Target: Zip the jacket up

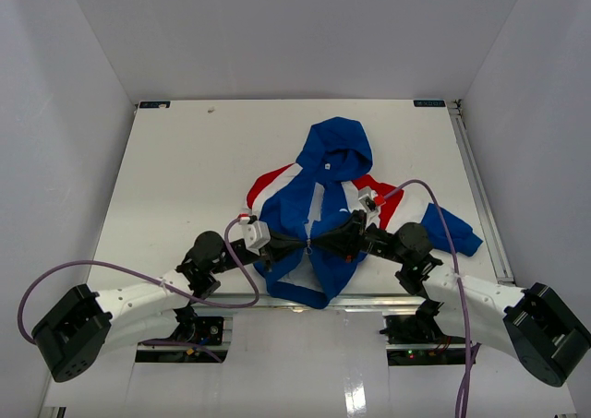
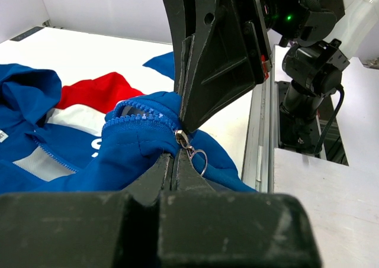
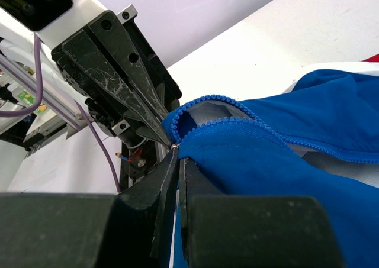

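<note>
Pinching beside the silver zipper slider point(image 2: 182, 139), left gripper point(image 2: 175, 161) and right gripper point(image 3: 177, 159) both clench the small royal-blue hooded jacket point(image 1: 337, 146).

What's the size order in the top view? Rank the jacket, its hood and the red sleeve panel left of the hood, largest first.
1. jacket
2. hood
3. red sleeve panel, plainly smaller than the hood

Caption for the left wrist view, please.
Left gripper and right gripper, jaws shut, meet tip to tip at the jacket's zipper pull.
</note>
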